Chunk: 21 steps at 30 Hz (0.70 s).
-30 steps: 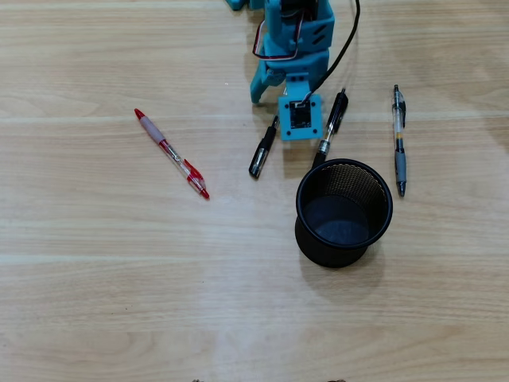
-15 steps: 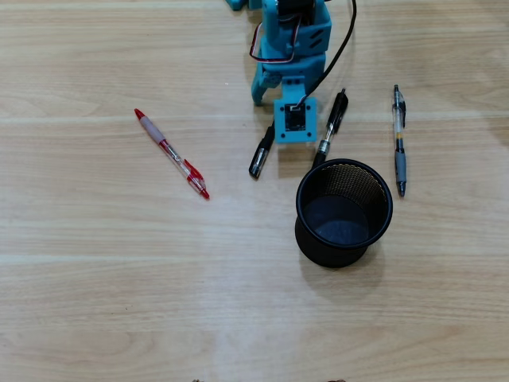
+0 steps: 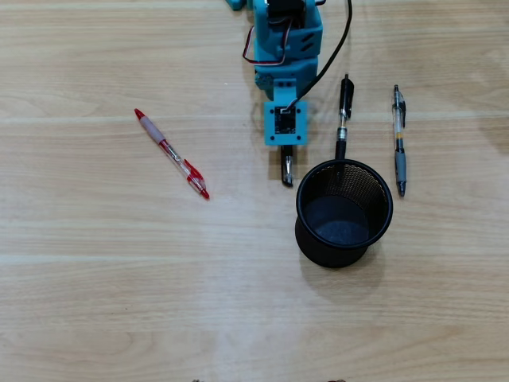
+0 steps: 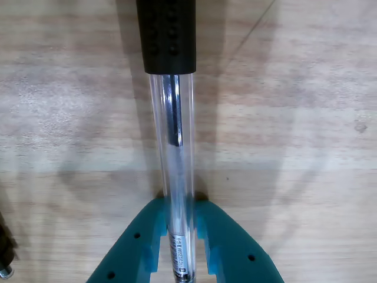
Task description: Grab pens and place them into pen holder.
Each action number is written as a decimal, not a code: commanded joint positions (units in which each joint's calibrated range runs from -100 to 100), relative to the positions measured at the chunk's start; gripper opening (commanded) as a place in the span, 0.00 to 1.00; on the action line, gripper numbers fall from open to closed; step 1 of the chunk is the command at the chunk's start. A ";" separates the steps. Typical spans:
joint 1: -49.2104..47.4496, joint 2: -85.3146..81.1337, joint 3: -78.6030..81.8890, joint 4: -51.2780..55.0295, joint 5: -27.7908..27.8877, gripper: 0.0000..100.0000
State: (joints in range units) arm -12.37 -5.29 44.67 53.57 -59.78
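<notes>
The round black wire-mesh pen holder point(image 3: 344, 213) stands upright on the pale wooden counter point(image 3: 119, 278), and its dark floor shows bare — no pen is inside. Just up and left of its rim, the teal two-finger claw point(image 4: 181, 227) pinches a clear-barrelled ballpoint pen with a black rubber grip point(image 4: 174, 135); in the wrist view the barrel runs straight between the two teal fingers, black sleeve pointing away. From overhead only this pen's dark end point(image 3: 287, 170) shows below the teal arm point(image 3: 285, 72), close to the holder's rim but apart from it.

A second clear pen with black ends point(image 3: 343, 111) lies above the holder, its lower tip at the rim. A clear pen with a grey rubber sleeve point(image 3: 398, 143) lies just right of the holder. The red and clear pen point(image 3: 171, 153) lies slantwise, well to the holder's left.
</notes>
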 commanded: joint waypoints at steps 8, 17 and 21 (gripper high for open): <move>6.32 -9.84 -6.78 0.19 6.51 0.02; 3.50 -17.62 -24.34 -0.50 7.19 0.02; 3.01 -17.45 -33.57 -0.50 6.98 0.02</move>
State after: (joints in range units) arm -9.16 -20.19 19.26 53.75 -52.58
